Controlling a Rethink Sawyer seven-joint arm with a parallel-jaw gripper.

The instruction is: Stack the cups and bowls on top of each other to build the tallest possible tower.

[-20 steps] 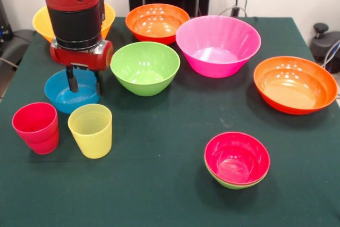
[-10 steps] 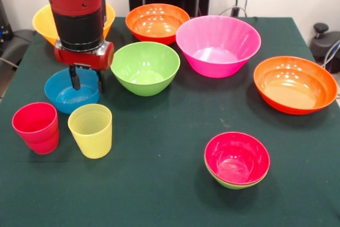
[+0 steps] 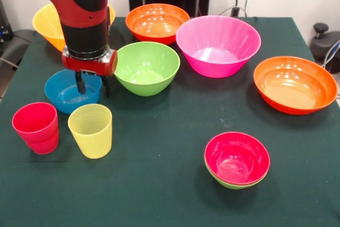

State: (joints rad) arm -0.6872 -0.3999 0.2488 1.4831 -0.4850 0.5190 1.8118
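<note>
One gripper point(image 3: 93, 85) (fingers apart) straddling blue bowl point(image 3: 66, 95) rim

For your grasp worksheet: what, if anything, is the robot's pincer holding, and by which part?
Nothing is clearly held: the open pincer straddles the blue bowl's rim, one finger inside, one outside.

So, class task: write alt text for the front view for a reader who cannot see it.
A red and black robot arm's open gripper straddles the rim of a blue bowl on a green table. Beside it stand a red cup and yellow cup; other bowls lie scattered.
</note>
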